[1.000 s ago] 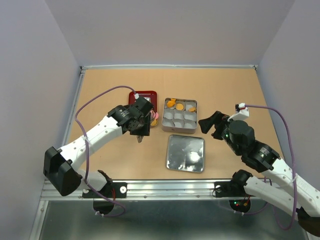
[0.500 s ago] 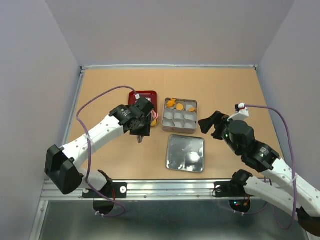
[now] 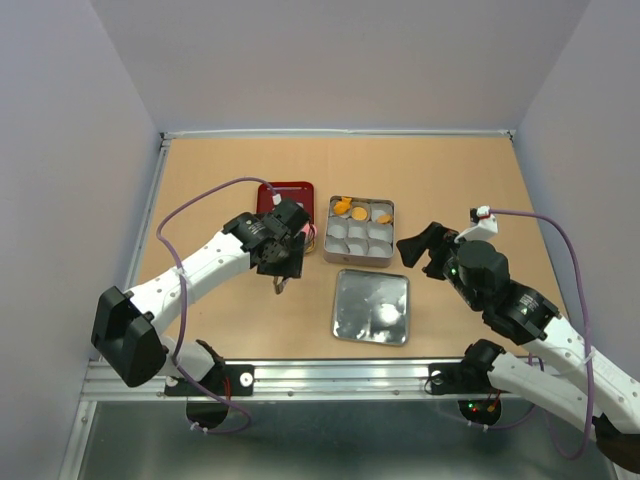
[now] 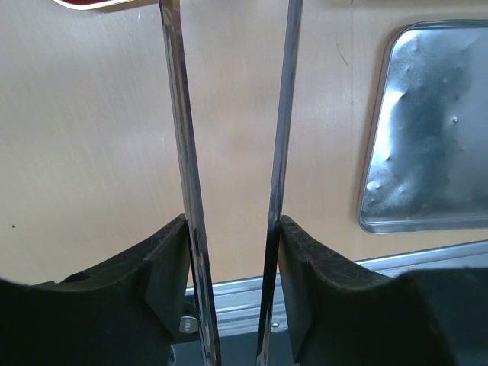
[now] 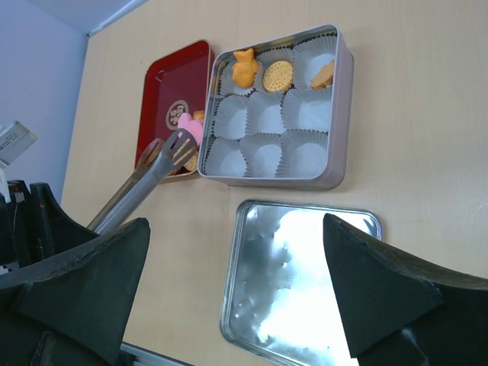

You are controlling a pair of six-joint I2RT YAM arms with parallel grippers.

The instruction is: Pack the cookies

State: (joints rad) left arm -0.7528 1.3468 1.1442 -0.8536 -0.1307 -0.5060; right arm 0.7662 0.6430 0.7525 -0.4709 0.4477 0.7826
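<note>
Three orange cookies (image 5: 277, 74) sit in the far row of paper cups in the open square tin (image 5: 335, 164), which also shows in the top view (image 3: 360, 231). More cookies, one of them pink (image 5: 185, 128), lie in the red tray (image 5: 171, 91) left of the tin. My left gripper (image 3: 282, 262) is shut on metal tongs (image 5: 137, 191). The tong tips hang in the air near the pink cookie by the tray's near corner. In the left wrist view the two tong arms (image 4: 175, 114) stand apart between my fingers (image 4: 232, 229). My right gripper (image 3: 420, 245) is open and empty, to the right of the tin.
The tin's silver lid (image 3: 371, 306) lies flat on the table in front of the tin, and shows in both wrist views (image 5: 305, 282) (image 4: 427, 130). The metal rail of the table's near edge (image 4: 427, 255) is close behind my left gripper.
My left gripper with the tongs has drawn back a little toward the near edge, uncovering more of the red tray. The right arm has not moved.
</note>
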